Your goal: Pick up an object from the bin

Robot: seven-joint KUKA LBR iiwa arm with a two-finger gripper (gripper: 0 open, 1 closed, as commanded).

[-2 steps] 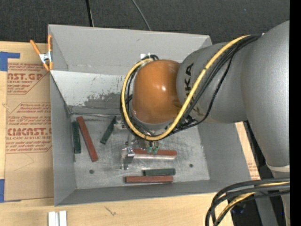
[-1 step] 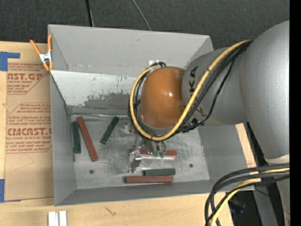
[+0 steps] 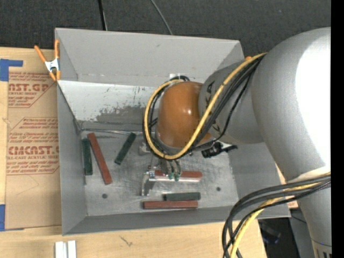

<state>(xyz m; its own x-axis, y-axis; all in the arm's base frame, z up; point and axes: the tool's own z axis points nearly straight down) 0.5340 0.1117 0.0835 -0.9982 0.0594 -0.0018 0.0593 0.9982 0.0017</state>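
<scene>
Jaws: spread or pinched cannot be told; they are positioned at the left end of a short red-brown stick (image 3: 191,174) on the bin (image 3: 70,144) floor. A dark green stick (image 3: 181,196) and a longer red-brown stick (image 3: 169,204) are seen just below it, three more sticks (image 3: 100,158) well left of it.

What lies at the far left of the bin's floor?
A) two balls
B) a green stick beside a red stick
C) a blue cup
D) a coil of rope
B: a green stick and a red stick lie side by side at the left of the bin.
</scene>
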